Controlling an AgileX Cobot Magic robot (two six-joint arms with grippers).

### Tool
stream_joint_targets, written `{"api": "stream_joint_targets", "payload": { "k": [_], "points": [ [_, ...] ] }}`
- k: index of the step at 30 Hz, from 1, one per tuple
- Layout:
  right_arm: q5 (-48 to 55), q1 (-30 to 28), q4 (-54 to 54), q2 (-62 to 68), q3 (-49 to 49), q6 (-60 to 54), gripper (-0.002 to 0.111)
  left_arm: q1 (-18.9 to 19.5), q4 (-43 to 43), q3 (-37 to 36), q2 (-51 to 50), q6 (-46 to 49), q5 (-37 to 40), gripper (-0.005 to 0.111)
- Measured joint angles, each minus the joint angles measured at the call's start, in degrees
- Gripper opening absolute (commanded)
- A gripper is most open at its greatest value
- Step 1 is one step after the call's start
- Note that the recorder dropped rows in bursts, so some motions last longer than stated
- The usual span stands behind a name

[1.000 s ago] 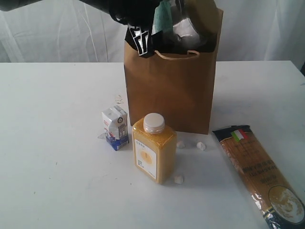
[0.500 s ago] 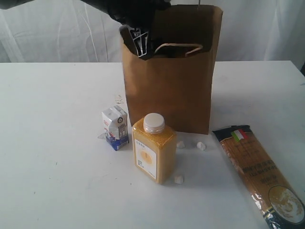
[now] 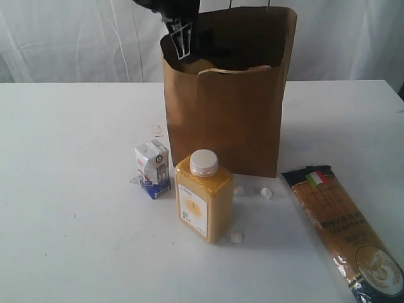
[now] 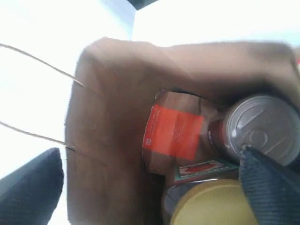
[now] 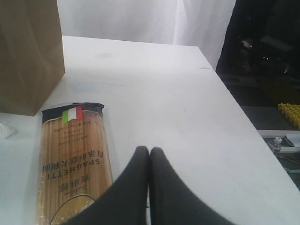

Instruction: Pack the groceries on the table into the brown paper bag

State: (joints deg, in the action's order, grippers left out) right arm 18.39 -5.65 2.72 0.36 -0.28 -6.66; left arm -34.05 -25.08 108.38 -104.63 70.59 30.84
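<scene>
at the back of the wide, faintly scuffed white tabletop (image 3: pixel 69 208) stands the tall kraft-brown paper bag (image 3: pixel 224 120), its mouth open. inside it lie a red-brown foil pouch (image 4: pixel 176 133) with an orange label too blurred to read, a dark silver-lidded jar (image 4: pixel 262 129) and a clear yellow-lidded jar (image 4: pixel 211 206). the left gripper (image 3: pixel 182 41) hangs over the bag's mouth, jaws spread wide and empty. in front of the bag stand a small white-blue carton (image 3: pixel 153 168) and a yellow white-capped bottle (image 3: pixel 203 197), with white crumbs (image 3: pixel 266 192) nearby. to the right lies a long packet (image 3: pixel 344 230) printed "spaghetti" under an italian flag. the right gripper (image 5: pixel 149 152), pressed closed on nothing, hovers beside it. a white curtain (image 3: pixel 76 38) hangs behind.
</scene>
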Motion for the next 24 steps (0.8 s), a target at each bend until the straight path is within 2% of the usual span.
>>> {"api": "stream_joint_targets", "payload": {
  "k": [2, 5, 8, 17, 18, 20, 21, 22, 23, 24],
  "points": [
    [0.00, 0.00, 0.00, 0.00, 0.00, 0.00, 0.000, 0.00, 0.00, 0.00, 1.54, -2.21, 3.36, 0.105],
    [0.00, 0.00, 0.00, 0.00, 0.00, 0.00, 0.000, 0.00, 0.13, 0.09, 4.24, -4.09, 17.76, 0.105],
    [0.00, 0.00, 0.00, 0.00, 0.00, 0.00, 0.000, 0.00, 0.13, 0.09, 5.52, -8.81, 27.65, 0.105],
    [0.00, 0.00, 0.00, 0.00, 0.00, 0.00, 0.000, 0.00, 0.57, 0.09, 6.25, -12.46, 29.43, 0.105],
    [0.00, 0.00, 0.00, 0.00, 0.00, 0.00, 0.000, 0.00, 0.57, 0.09, 6.36, -13.61, 29.43, 0.100],
    [0.00, 0.00, 0.00, 0.00, 0.00, 0.00, 0.000, 0.00, 1.52, 0.09, 7.22, -16.97, 29.69, 0.075],
    [0.00, 0.00, 0.00, 0.00, 0.00, 0.00, 0.000, 0.00, 2.54, 0.09, 7.73, -17.22, 30.13, 0.047],
    [0.00, 0.00, 0.00, 0.00, 0.00, 0.00, 0.000, 0.00, 5.65, 0.09, 8.86, -17.54, 30.70, 0.028],
    [0.00, 0.00, 0.00, 0.00, 0.00, 0.00, 0.000, 0.00, 8.12, 0.09, 9.55, -17.64, 31.32, 0.001],
    [0.00, 0.00, 0.00, 0.00, 0.00, 0.00, 0.000, 0.00, 13.88, 0.09, 10.82, -19.21, 32.96, 0.001]
  ]
}}
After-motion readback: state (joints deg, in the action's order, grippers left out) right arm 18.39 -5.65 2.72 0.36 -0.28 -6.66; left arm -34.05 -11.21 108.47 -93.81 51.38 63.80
